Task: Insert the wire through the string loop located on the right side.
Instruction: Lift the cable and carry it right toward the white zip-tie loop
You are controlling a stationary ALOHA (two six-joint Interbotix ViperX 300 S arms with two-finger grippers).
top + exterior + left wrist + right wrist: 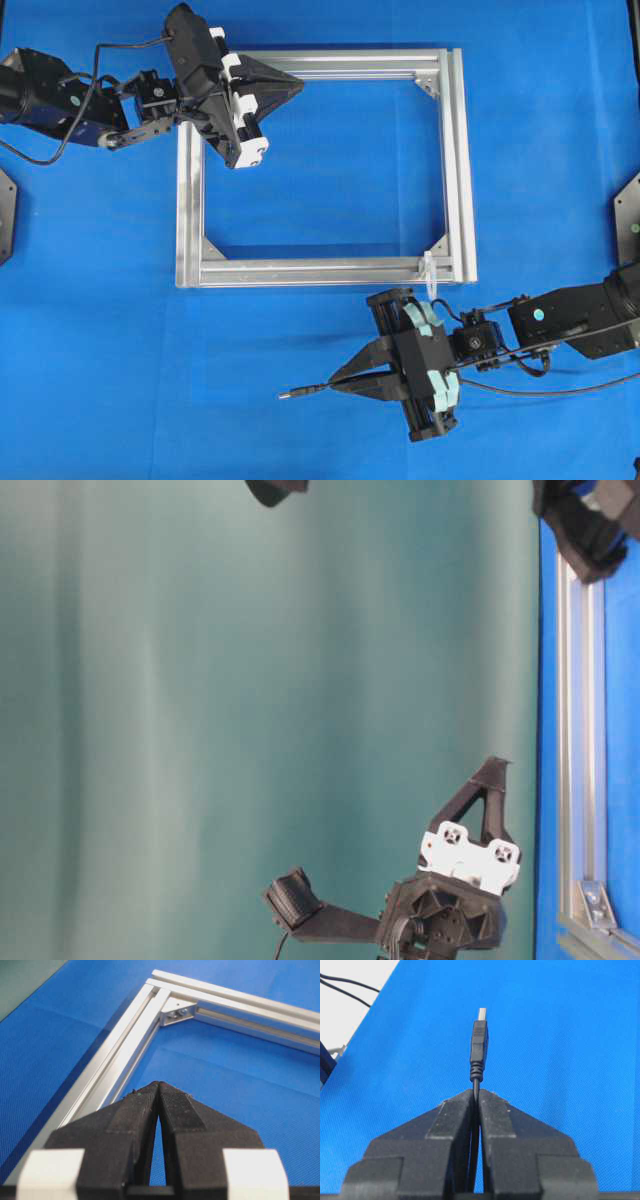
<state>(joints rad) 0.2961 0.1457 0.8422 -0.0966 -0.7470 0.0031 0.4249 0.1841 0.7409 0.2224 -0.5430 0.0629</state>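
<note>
Wire held, loop behind the plug

Right fingers [345,381] pinch the wire [310,391], plug pointing left, away from the string loop [429,275] just above; left fingers [297,87] closed, empty.

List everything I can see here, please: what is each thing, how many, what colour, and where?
Table cover: one, blue, under everything.
Frame: one, silver metal rectangle, lying flat mid-table, with small corner brackets inside.
String loop: one, whitish, tiny, at the frame's lower right corner in the overhead view.
Wire: one, thin, black, trailing off to the right; its plug tip sticks out past the right gripper, pointing away from the loop.
Backdrop: one, grey-green, seen in the table-level view.
Left gripper: one, black with white parts, shut and empty, over the frame's upper left corner.
Right gripper: one, black with pale green parts, shut on the wire, below the frame.
</note>
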